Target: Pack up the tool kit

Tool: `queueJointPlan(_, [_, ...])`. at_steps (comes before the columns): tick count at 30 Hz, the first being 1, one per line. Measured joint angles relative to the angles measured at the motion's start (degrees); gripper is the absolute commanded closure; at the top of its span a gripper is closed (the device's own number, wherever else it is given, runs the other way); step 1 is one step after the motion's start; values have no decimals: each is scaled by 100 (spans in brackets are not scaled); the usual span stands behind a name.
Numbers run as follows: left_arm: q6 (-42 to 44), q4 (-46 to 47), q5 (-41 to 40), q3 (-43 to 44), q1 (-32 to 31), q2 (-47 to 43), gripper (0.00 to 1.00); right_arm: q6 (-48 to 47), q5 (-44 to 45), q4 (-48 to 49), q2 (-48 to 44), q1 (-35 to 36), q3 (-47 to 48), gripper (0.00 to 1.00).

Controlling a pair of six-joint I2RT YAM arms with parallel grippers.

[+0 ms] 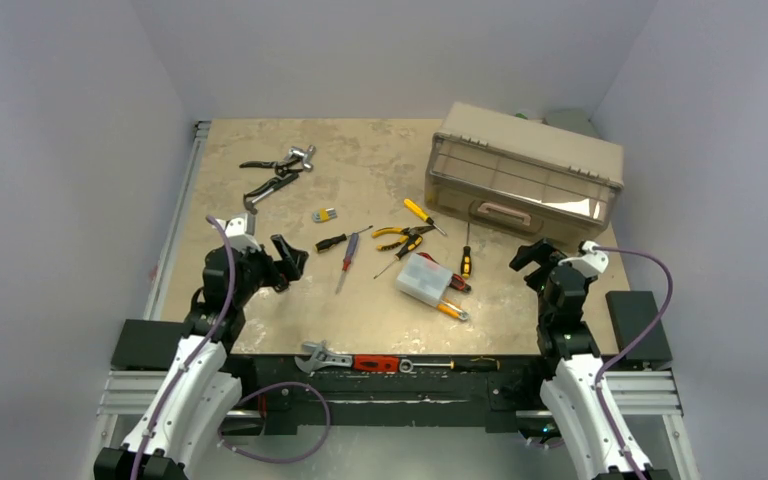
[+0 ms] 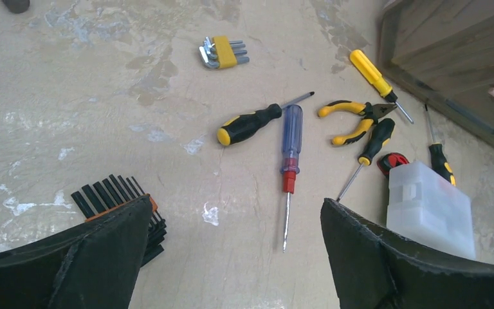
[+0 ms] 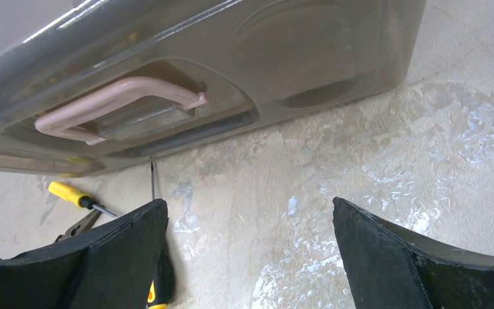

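The beige toolbox (image 1: 525, 170) lies at the far right of the worktop (image 1: 380, 150), apparently tipped so that its smoky lid faces the arms. The lid looks shut and the pink handle (image 3: 116, 103) lies flat against it. Packing looks barely begun, if at all. The loose tools are scattered across the middle of the worktop, well apart from the box's inside. They include a yellow-handled screwdriver (image 2: 373, 74) just in front of the box and yellow-and-black pliers (image 2: 354, 119) beside it. A blue-handled screwdriver (image 2: 291, 151) and a black-and-yellow screwdriver (image 2: 251, 124) lie close together nearer the left arm. A yellow-banded set of hex keys (image 2: 222, 53) sits farther back, and dark pliers (image 1: 280, 170) lie off at the far left. A small clear case (image 2: 431, 209) rests on the ends of one or two small tools near the centre. By the look of it, the lid has yet to be opened and every tool has yet to be gathered. The left gripper (image 2: 235, 212) hangs over a black hex key set just short of the blue-handled screwdriver's tip, its jaws spread wide, holding and touching nothing. The right gripper (image 3: 249, 212), likewise spread wide and empty, points at the box's front below the handle, near it but not in contact. A wrench (image 1: 325, 355) lies along the black front rail between the arm bases.
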Motion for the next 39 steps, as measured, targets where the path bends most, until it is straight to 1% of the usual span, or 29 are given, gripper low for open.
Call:
queueJointPlan(5, [-35,20,46,0,0,-275,0,42,138,-81,-315,0,0,1])
queueJointPlan(9, [-216,114,35,0,0,-243,0,70,256,-101,-481,0,0,1])
queueJointPlan(13, [-293,782,286,-229,-37,4,0,50,271,-315,-544,0,0,1])
queueJointPlan(18, [-229,1248,437,-422,-492,120,1,-42,149,-448,-798,0,20,1])
queueJointPlan(21, [-181,1650,476,-422,-820,260,1,-92,153,-728,-863,0,208,1])
queueJointPlan(23, [-186,1847,490,-382,-1012,529,1,-103,205,-1084,-852,0,509,1])
queueJointPlan(25, [-195,1834,492,-310,-1126,728,1,-103,352,-1504,-765,0,1001,1])
queueJointPlan(28, [-258,1797,483,48,-1255,1241,1,-162,612,-1897,-584,0,1838,1])
queueJointPlan(33, [-459,1864,435,1110,-1641,2297,1,-455,678,-2111,-170,0,3049,1])
queueJointPlan(39, [-538,2011,409,2511,-2192,3591,1,-804,822,-2728,1043,0,4546,1])
